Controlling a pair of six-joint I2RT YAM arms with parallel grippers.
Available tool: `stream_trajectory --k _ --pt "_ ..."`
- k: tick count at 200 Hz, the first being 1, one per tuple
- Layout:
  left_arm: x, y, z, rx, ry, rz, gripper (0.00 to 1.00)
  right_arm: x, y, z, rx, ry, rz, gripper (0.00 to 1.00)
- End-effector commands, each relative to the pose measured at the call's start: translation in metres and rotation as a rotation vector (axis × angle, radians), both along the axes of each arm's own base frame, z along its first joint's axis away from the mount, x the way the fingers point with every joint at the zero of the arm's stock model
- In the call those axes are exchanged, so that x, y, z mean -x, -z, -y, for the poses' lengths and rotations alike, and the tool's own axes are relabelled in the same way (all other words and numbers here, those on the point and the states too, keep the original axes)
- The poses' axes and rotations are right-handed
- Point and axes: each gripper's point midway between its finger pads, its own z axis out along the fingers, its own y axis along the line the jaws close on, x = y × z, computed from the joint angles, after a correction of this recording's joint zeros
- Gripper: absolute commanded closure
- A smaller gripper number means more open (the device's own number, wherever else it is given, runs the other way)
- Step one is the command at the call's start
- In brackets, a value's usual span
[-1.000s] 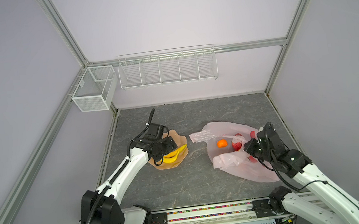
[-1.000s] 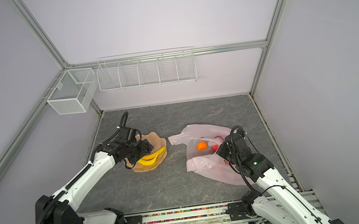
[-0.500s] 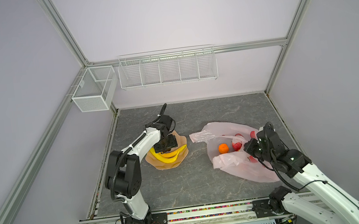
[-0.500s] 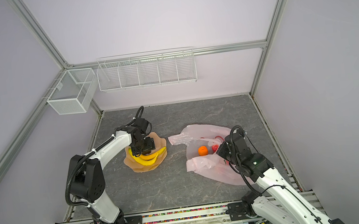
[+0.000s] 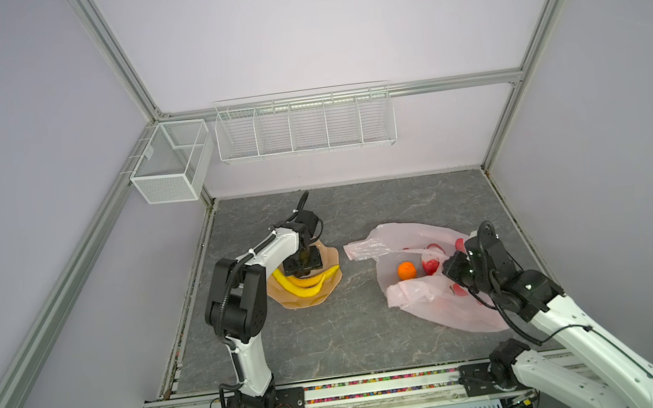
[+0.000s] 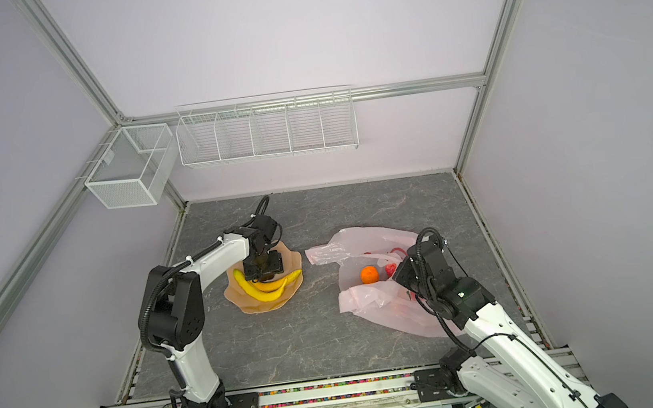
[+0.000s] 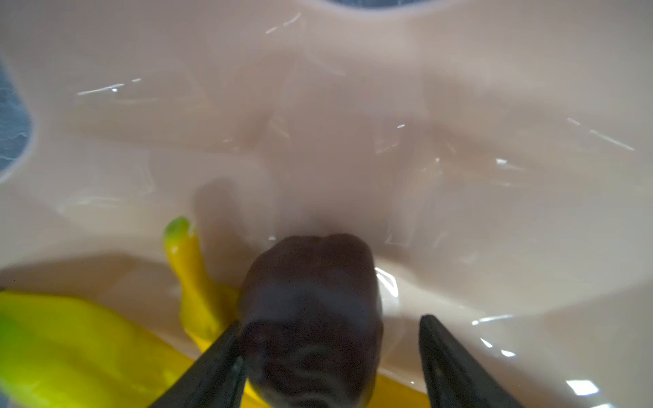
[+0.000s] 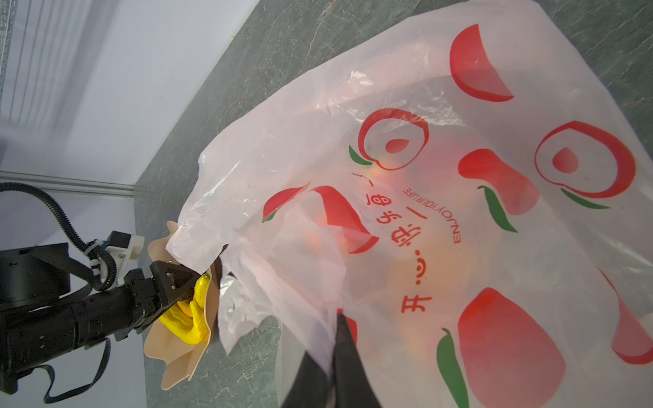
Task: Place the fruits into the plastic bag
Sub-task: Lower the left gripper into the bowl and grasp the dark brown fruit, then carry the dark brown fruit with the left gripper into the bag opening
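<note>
My left jaws stand wide astride the dark purple fruit (image 7: pixel 311 300) on the dish (image 7: pixel 353 106), one touching it, the other apart; I'd centre, then close gently, clear of the bananas (image 7: pixel 70 346). Right of the dish, my right jaws pinch the plastic bag (image 5: pixel 432 302) mouth open; an orange fruit (image 5: pixel 406 270) and a strawberry (image 5: pixel 430 265) lie inside

The plastic bag (image 8: pixel 441 116) is translucent pink, printed with red peaches, green leaves and red lettering. The orange fruit (image 5: pixel 406 270) is plain bright orange, the strawberry (image 5: pixel 430 266) red. The bananas (image 5: pixel 305 287) are yellow (green at the tips), the purple fruit (image 7: pixel 311 311) nearly black, the dish (image 5: pixel 331 258) glossy peach, the tabletop (image 5: pixel 331 338) grey, marble-veined.
</note>
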Motion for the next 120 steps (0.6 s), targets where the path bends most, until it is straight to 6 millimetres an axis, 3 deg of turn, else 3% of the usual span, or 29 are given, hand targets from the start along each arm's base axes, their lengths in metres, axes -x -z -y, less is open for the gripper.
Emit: stream_trajectory --k 1,34,60,82,120 --pt "-0.007 0.007 -0.004 -0.026 0.007 -0.006 0.33 -0.004 -0.009 -0.004 -0.005 -0.008 0.022 0.91" --pt "-0.007 0.001 -0.003 -0.016 0.009 0.008 0.54 -0.006 -0.011 -0.004 0.000 -0.012 0.021 0.91" --pt "-0.008 -0.020 -0.001 0.010 0.011 0.050 0.70 -0.005 -0.011 -0.004 0.002 -0.011 0.021 0.91" --pt "-0.009 -0.047 0.001 0.048 0.012 0.107 0.71 -0.004 -0.010 -0.003 0.005 -0.010 0.022 0.91" --pt "0.001 -0.093 0.024 0.238 0.039 0.183 0.71 -0.004 -0.012 -0.002 0.011 -0.016 0.025 0.91"
